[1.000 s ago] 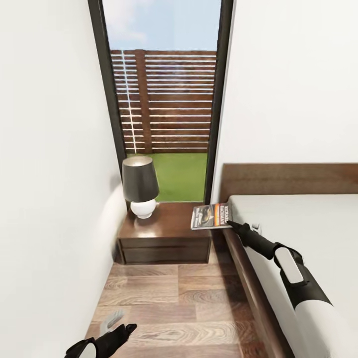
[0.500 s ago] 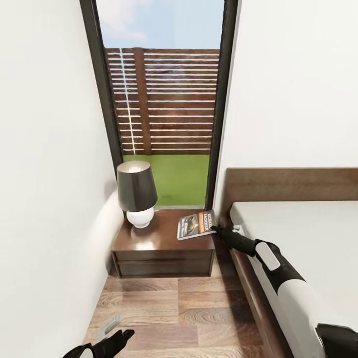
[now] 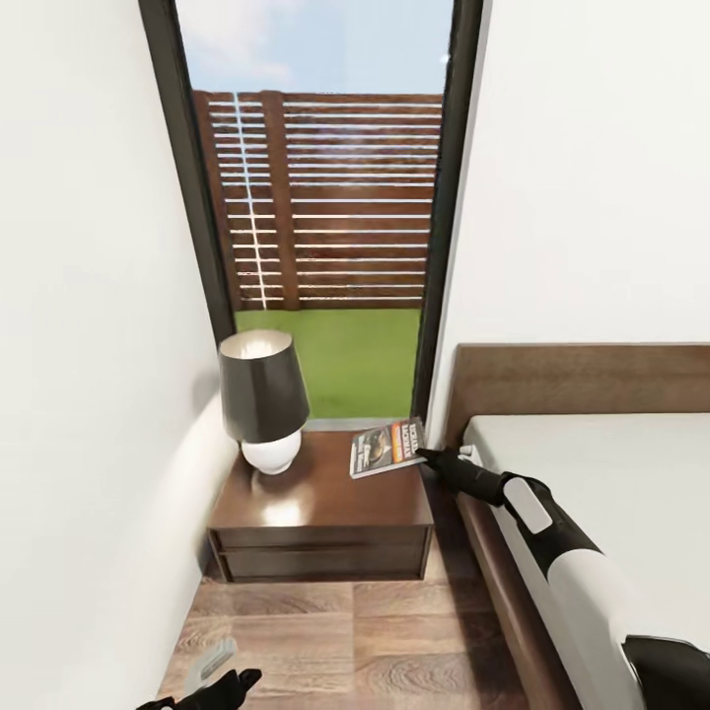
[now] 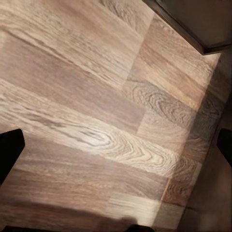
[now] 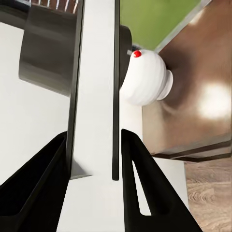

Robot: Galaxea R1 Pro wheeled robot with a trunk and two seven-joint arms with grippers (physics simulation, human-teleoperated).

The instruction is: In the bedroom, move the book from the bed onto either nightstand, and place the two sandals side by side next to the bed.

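Right gripper [image 3: 426, 455]: fingers pinching the book [image 3: 388, 447] by its edge, holding it flat over the nightstand [image 3: 325, 493] surface beside the lamp [image 3: 262, 399], likely for release. Left gripper [image 3: 237, 680]: hanging over the floor [image 4: 96, 96], fingers spread, carrying nothing.

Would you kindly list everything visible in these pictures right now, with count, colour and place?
book: one, dark cover with orange panel, held over the nightstand's right rear corner.
nightstand: one, dark brown, between the left wall and the bed.
lamp: one, dark shade on a white round base, on the nightstand's left rear.
bed: one, dark brown frame and headboard, pale mattress, at right.
window: one, dark-framed, behind the nightstand, showing slatted fence and grass.
floor: light brown wood planks.
right gripper: black, jaws closed on the book's edge.
left gripper: black, low above the floor, jaws wide apart.
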